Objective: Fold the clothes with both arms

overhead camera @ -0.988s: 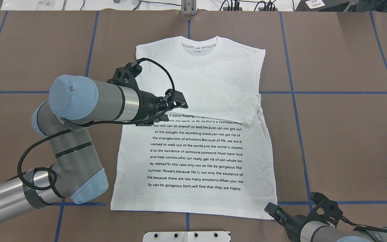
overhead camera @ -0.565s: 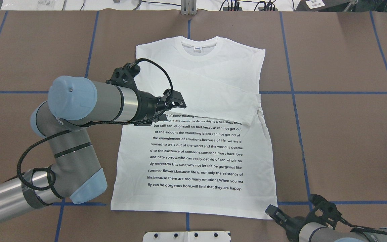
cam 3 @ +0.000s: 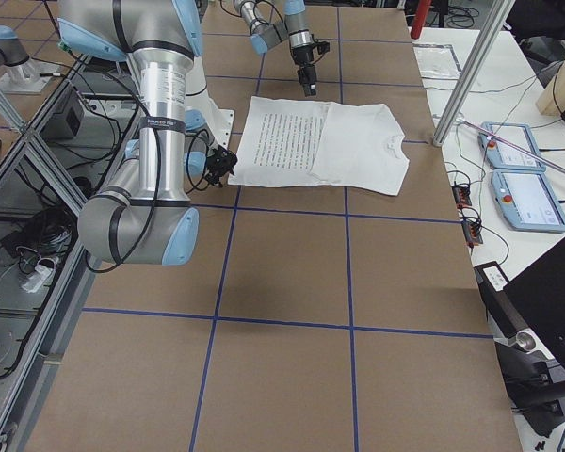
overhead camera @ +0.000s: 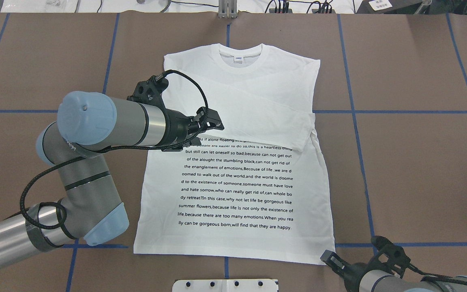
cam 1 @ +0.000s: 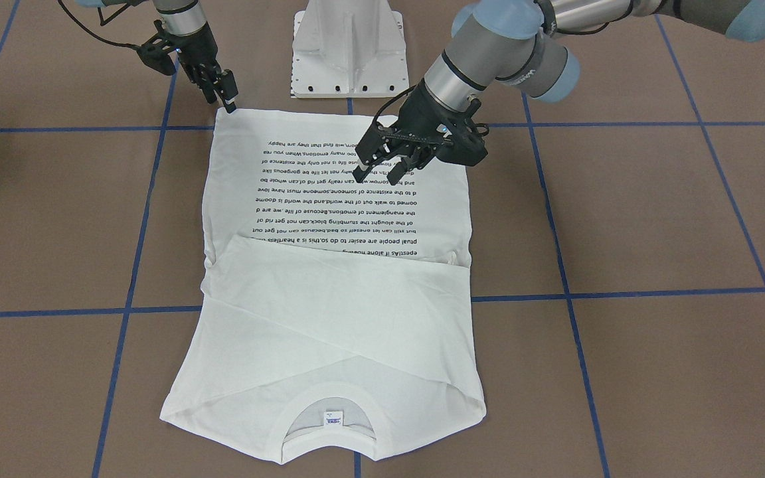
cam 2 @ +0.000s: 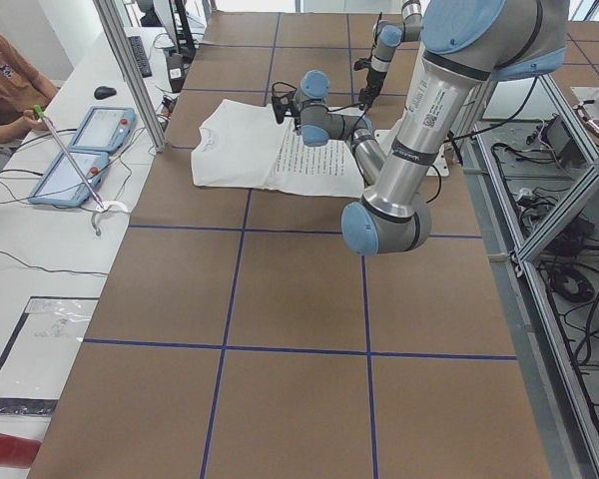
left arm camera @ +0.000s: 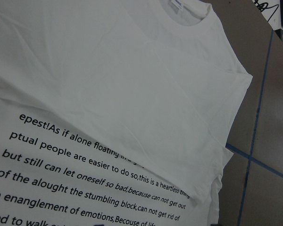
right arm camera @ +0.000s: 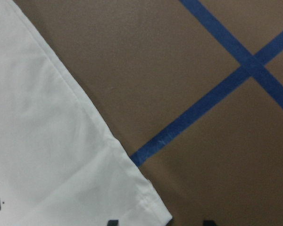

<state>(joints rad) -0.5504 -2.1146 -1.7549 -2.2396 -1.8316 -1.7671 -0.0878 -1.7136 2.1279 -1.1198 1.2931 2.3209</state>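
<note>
White long-sleeved T-shirt [overhead camera: 237, 190] lies flat on the brown, blue-taped worktop [overhead camera: 420, 162], printed side up, its ribbed collar [overhead camera: 240, 52] at the end farthest from the robot and its hem nearest the white pedestal [cam 1: 348, 50]. Both sleeves are folded in across the chest, and the upper one slants down over the first lines of black text.

The left gripper [cam 1: 377, 174] hangs over the shirt's printed area, toward the shirt's left edge, its jaws spread wide and holding nothing. The right gripper [cam 1: 222, 99] sits at the shirt's hem corner on the robot's right; its wrist camera shows two dark fingertips [right arm camera: 206, 222] set apart with the corner of the hem just between them, and no cloth gripped.

In the overhead view the left arm [overhead camera: 108, 125] covers the shirt's edge beside the text, and the folded sleeve cuts off the top line of print. The right gripper is partly cropped by that view's lower edge. Whether its fingertips touch the worktop cannot be told. The left wrist camera shows taped worktop, cloth, text and the neck label [left arm camera: 176, 4], nearly out of frame.
</note>
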